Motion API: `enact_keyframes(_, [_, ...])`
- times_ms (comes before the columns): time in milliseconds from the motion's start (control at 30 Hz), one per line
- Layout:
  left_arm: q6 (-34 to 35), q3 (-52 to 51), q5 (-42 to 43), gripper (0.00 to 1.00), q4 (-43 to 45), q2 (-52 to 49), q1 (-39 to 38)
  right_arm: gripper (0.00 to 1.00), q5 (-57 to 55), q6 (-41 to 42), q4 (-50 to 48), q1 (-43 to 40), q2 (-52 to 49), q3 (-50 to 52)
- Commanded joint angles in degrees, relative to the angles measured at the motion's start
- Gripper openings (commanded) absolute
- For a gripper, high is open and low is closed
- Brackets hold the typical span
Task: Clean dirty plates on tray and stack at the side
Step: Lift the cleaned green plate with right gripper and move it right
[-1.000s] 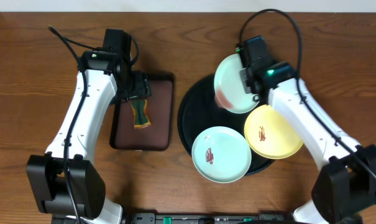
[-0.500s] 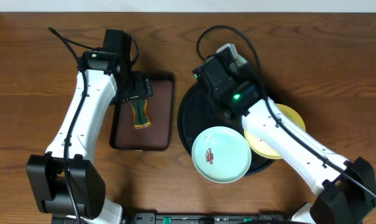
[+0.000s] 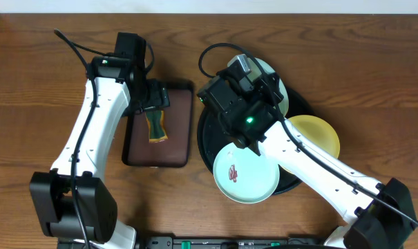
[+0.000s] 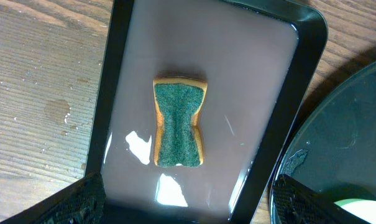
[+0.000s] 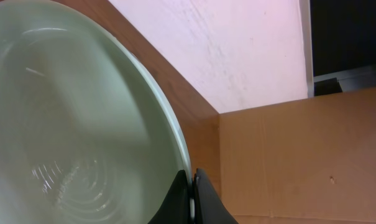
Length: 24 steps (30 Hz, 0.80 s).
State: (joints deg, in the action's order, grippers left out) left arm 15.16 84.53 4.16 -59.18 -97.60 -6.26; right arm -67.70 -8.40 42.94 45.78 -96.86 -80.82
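My right gripper (image 5: 192, 182) is shut on the rim of a pale mint plate (image 5: 69, 124), held tilted above the back of the round black tray (image 3: 204, 135). From overhead only an edge of this plate (image 3: 278, 84) shows behind the right gripper (image 3: 260, 81). A second mint plate (image 3: 245, 171) with a reddish smear lies at the tray's front. A yellow plate (image 3: 318, 135) lies at its right, partly under the arm. My left gripper (image 4: 188, 214) hangs open over a green and orange sponge (image 4: 179, 122), apart from it.
The sponge (image 3: 155, 128) lies in a dark-brown rectangular tray (image 4: 122, 74) of shallow water, left of the black tray (image 4: 337, 143). Bare wood shows around both trays. The right arm crosses over the black tray's right half.
The right arm has swung left with the mint plate, from the tray's back right to over its back middle. The left jaws have spread a little wider; the left arm has stayed put.
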Motion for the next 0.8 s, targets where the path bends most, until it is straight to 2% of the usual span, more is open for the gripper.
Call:
enact_keyframes(0, [-0.11,1.29,-0.31,0.87,-0.31,0.24,-0.02,0.01,-2.78,-0.48,-0.09,0.44,1.40,0.13])
enact_keyframes(300, [-0.11,1.29,-0.28,0.87,-0.31,0.24,-0.02,0.01,-2.69,-0.44,-1.16,0.28,1.40,0.13])
enact_keyframes(433, [-0.11,1.29,-0.31,0.88,-0.31,0.24,-0.02,0.01,1.05,1.51,-1.22,-0.42,1.40,0.13])
enact_keyframes(500, [-0.11,1.29,-0.31,0.88,-0.31,0.24,-0.02,0.01,8.46,5.31,-0.11,-2.71,1.40,0.13])
enact_keyframes(533, [-0.11,1.29,-0.31,0.87,-0.31,0.24,-0.02,0.01,17.73,10.82,1.42,-6.05,1.40,0.13])
enact_keyframes(667, [-0.11,1.29,-0.31,0.88,-0.31,0.24,-0.02,0.01,36.89,21.07,3.72,-15.39,2.47,-0.39])
enact_keyframes(767, [-0.11,1.29,-0.28,0.88,-0.31,0.24,-0.02,0.01,54.62,23.61,4.50,-26.05,5.73,-1.05])
